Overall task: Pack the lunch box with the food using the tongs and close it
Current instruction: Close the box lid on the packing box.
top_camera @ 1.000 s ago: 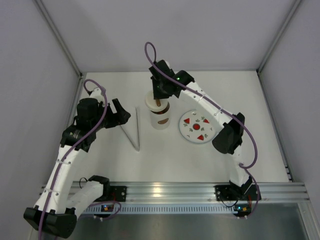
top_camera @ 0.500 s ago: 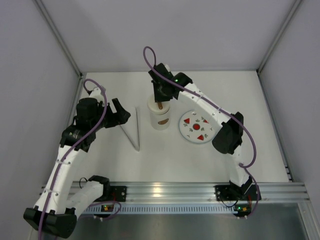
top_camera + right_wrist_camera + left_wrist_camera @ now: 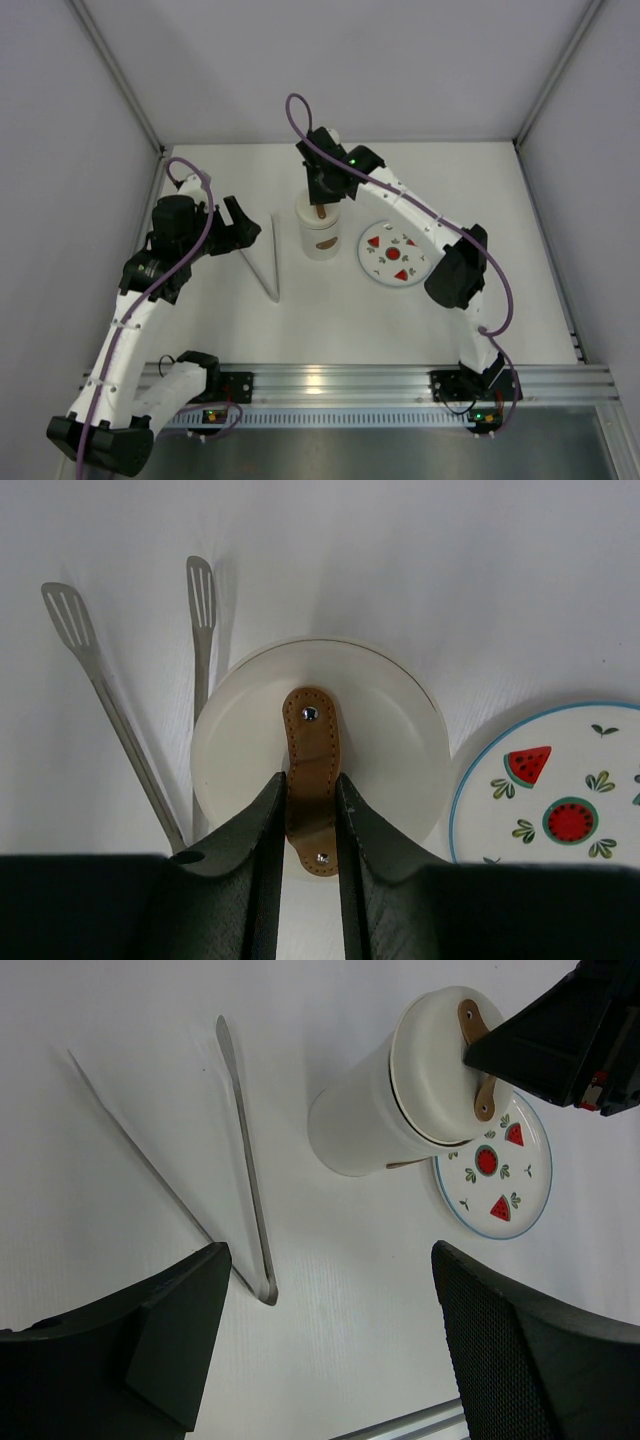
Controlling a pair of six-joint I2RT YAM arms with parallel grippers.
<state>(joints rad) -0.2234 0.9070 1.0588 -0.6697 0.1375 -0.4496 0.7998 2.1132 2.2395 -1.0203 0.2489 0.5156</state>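
on white table point(image 3: 330, 320), right end effector point(image 3: 308, 780) grips lid strap point(image 3: 310, 735) atop lunch box point(image 3: 355, 1130); left end effector point(image 3: 330, 1255) wide.

A flat round plate point(image 3: 392, 252) lies on the white table point(image 3: 330, 320), right of its middle, blue-rimmed and printed with red watermelon pieces and small green leaves. Pale grey walls point(image 3: 400, 60) enclose the table; an aluminium rail point(image 3: 330, 378) runs along its near edge.

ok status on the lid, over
right fingers shut on brown strap handle of round white lid, lid sitting on tall white cylindrical lunch box. left fingers open, empty, by thin metal tongs. nothing in the way.
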